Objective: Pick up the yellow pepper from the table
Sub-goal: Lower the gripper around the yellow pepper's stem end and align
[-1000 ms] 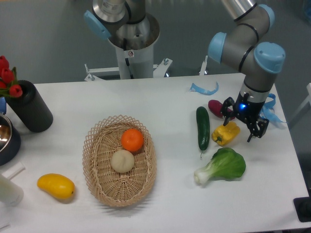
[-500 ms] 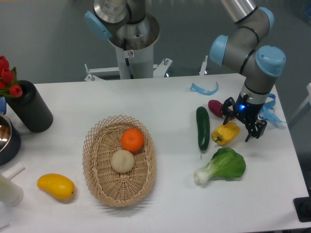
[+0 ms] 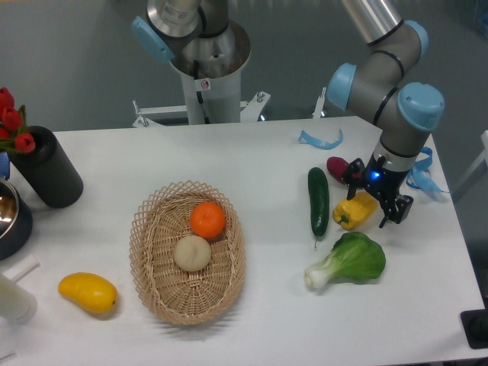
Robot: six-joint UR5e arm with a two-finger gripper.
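The yellow pepper (image 3: 353, 211) lies on the white table (image 3: 267, 160) at the right, between a cucumber and the arm's wrist. It is blocky, glossy and bright yellow. My gripper (image 3: 377, 196) hangs just over the pepper's upper right end, open, with one black finger (image 3: 355, 178) toward the purple vegetable and the other (image 3: 399, 210) on the far right. The pepper's right end sits under the space between the fingers. Whether the fingers touch it cannot be made out.
A dark green cucumber (image 3: 318, 200) lies left of the pepper, a purple vegetable (image 3: 338, 166) behind it, a bok choy (image 3: 349, 261) in front. A wicker basket (image 3: 187, 301) holds an orange and a pale round fruit. A yellow mango-like fruit (image 3: 88, 293) lies front left. Blue tape scraps (image 3: 320, 141) sit behind.
The gripper has shifted slightly left over the pepper's right end. The pepper and everything else stayed in place.
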